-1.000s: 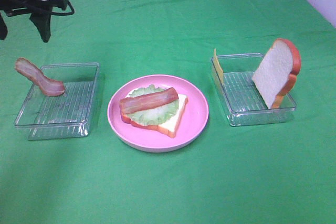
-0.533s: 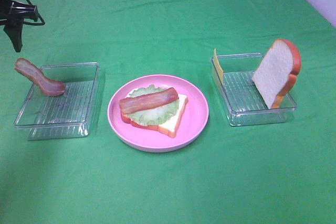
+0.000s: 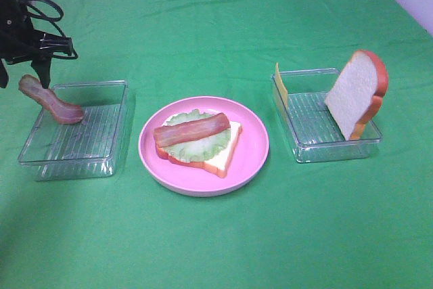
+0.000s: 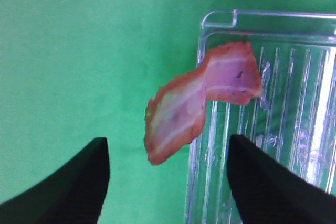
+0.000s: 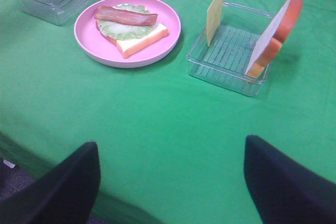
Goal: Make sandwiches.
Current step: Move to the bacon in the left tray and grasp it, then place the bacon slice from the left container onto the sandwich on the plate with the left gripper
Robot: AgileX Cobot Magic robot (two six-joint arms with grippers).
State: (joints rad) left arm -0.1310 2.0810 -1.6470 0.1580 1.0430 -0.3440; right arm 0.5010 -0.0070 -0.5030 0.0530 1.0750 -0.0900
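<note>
Left wrist: end effector (image 4: 166,142) above bacon (image 4: 210,85)

Plate (image 3: 257,145) centre with sandwich (image 3: 203,145), left tray (image 3: 91,84) with bacon strip (image 3: 49,99) over rim, right tray (image 3: 331,151) holding bread slice (image 3: 352,96)

Bright, even light from above. The green worktop (image 3: 216,18) darkens toward its near left corner. Soft, short shadows beside the pink plate (image 3: 254,147) and clear tray (image 3: 122,109). White glare streaks on tray ribs in the left wrist view. There, fingers (image 4: 68,187) of the left tool (image 4: 168,182) are out of focus; bacon strip (image 4: 178,114) slightly soft. Fingers (image 5: 58,192) of the right tool (image 5: 170,182) blurred too.
</note>
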